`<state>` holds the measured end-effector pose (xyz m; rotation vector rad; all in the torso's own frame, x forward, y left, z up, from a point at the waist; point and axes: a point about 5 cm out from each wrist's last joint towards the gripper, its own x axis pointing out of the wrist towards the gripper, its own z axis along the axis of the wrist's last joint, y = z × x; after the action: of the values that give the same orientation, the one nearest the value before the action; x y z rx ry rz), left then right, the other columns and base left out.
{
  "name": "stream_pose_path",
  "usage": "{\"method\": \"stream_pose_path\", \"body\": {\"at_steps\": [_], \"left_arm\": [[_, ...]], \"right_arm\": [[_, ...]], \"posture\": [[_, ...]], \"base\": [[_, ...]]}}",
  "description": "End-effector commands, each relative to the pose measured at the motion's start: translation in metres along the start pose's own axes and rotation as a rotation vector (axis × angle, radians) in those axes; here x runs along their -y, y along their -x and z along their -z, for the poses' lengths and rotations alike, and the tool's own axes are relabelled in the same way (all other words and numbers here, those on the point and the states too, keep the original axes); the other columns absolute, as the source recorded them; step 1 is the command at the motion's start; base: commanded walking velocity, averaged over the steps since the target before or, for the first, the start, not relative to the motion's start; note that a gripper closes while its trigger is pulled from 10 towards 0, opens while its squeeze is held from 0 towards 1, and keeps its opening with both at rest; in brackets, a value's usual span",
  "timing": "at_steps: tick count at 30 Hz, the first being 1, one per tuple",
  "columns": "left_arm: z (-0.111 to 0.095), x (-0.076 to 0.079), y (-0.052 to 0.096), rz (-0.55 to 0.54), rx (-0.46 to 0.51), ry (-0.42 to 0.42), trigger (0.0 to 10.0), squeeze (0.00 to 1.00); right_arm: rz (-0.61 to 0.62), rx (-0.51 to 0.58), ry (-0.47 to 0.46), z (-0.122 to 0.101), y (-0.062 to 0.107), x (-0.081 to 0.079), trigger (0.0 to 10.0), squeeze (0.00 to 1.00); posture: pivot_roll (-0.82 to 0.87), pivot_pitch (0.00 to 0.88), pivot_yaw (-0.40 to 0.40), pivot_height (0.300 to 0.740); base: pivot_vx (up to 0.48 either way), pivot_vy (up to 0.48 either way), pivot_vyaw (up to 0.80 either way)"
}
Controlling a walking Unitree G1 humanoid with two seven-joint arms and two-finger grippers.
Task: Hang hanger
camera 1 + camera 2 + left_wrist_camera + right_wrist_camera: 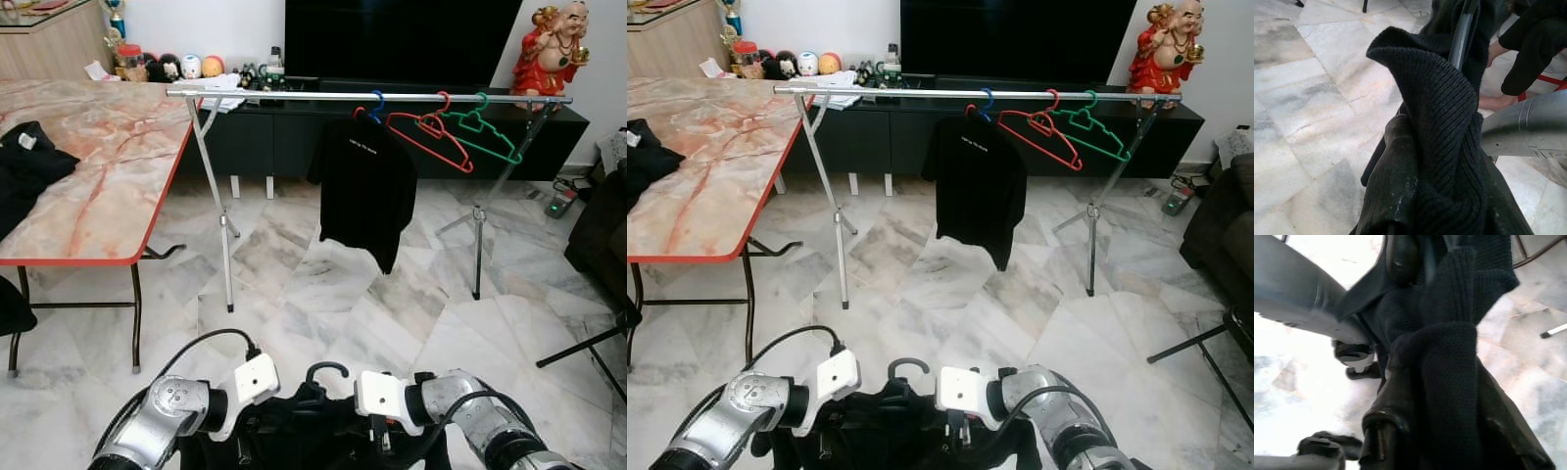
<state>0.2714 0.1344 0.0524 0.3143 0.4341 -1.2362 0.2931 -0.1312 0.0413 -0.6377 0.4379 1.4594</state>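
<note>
A marble-tiled living room floor (323, 294) runs from a marble-topped folding table (98, 176) to a metal clothes rail (294, 95) that stands before a dark TV cabinet (265, 132). On the rail hang a black T-shirt (364, 191), then a red hanger (429, 137) and a green hanger (482, 132) beside it. Well short of the rail, both arms are raised low before the robot. The left gripper (1400, 186) has its jaws pinched on a dark knitted garment (1444, 127). Between the two grippers rises the hook of a black hanger (326, 370) that carries the garment. The right gripper (1440, 431) also pinches the knit between its jaws.
</note>
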Motion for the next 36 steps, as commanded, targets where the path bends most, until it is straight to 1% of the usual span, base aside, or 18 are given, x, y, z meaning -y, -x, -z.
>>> {"method": "stream_pose_path", "body": {"at_steps": [1, 4, 6, 8, 16, 20, 25, 27, 28, 34, 35, 36], "left_arm": [[-0.009, -0.007, 0.002, -0.024, 0.041, -0.018, 0.0, 0.00], [-0.009, -0.008, 0.003, -0.027, 0.038, -0.024, 0.0, 0.00], [-0.007, -0.010, 0.005, -0.030, 0.013, -0.038, 0.0, 0.00], [-0.002, -0.010, 0.007, -0.030, -0.024, -0.055, 0.0, 0.00], [0.002, -0.010, 0.008, -0.031, -0.038, -0.057, 0.0, 0.00], [0.002, -0.011, 0.009, -0.050, -0.017, -0.052, 0.0, 0.00], [0.003, -0.012, 0.013, -0.066, 0.009, -0.030, 0.0, 0.00], [0.004, -0.012, 0.016, -0.071, 0.015, -0.025, 0.0, 0.00], [0.006, -0.011, 0.019, -0.076, 0.013, -0.021, 0.0, 0.00], [0.009, -0.011, 0.020, -0.080, 0.004, -0.019, 0.0, 0.00], [0.009, -0.011, 0.020, -0.083, 0.003, -0.018, 0.0, 0.00], [0.014, -0.010, 0.021, -0.099, -0.009, -0.004, 0.0, 0.00]], "right_arm": [[-0.080, -0.021, -0.009, 0.003, 0.001, -0.005, 10.0, 1.00], [-0.119, -0.038, -0.025, 0.007, 0.003, -0.008, 10.0, 1.00], [-0.156, -0.049, -0.030, 0.009, 0.005, -0.010, 10.0, 1.00], [-0.159, -0.051, -0.028, 0.009, 0.006, -0.010, 10.0, 1.00], [-0.115, -0.051, -0.005, 0.004, 0.011, 0.000, 10.0, 1.00], [-0.071, -0.076, 0.009, 0.003, 0.014, 0.005, 10.0, 1.00], [-0.084, -0.102, -0.010, 0.011, 0.018, 0.001, 10.0, 1.00], [-0.093, -0.122, -0.021, 0.016, 0.020, -0.002, 10.0, 1.00], [-0.087, -0.139, -0.037, 0.022, 0.023, -0.005, 10.0, 1.00], [-0.065, -0.147, -0.047, 0.025, 0.027, -0.005, 10.0, 1.00], [-0.055, -0.145, -0.049, 0.026, 0.028, -0.004, 10.0, 1.00], [-0.009, -0.138, -0.058, 0.026, 0.032, 0.000, 10.0, 1.00]], "posture": [[0.08, 0.019, -0.062, 0.740], [0.08, 0.025, -0.065, 0.740], [0.08, 0.030, -0.068, 0.740], [0.08, 0.031, -0.068, 0.740], [0.08, 0.037, -0.071, 0.740], [0.08, 0.041, -0.073, 0.740], [0.08, 0.045, -0.077, 0.740], [0.08, 0.047, -0.077, 0.740], [0.08, 0.050, -0.077, 0.740], [0.08, 0.051, -0.076, 0.740], [0.08, 0.051, -0.076, 0.740], [0.07, 0.051, -0.072, 0.740]], "base": [[0.000, 0.000, 0.00], [0.000, 0.000, 0.00], [0.000, 0.000, 0.00], [0.000, 0.000, 0.00], [0.000, 0.000, 0.00], [0.000, 0.000, 0.00], [0.000, 0.000, 0.00], [0.000, 0.000, 0.00], [0.000, 0.000, 0.00], [0.000, 0.000, 0.00], [0.000, 0.000, 0.00], [0.000, 0.000, 0.00]]}}
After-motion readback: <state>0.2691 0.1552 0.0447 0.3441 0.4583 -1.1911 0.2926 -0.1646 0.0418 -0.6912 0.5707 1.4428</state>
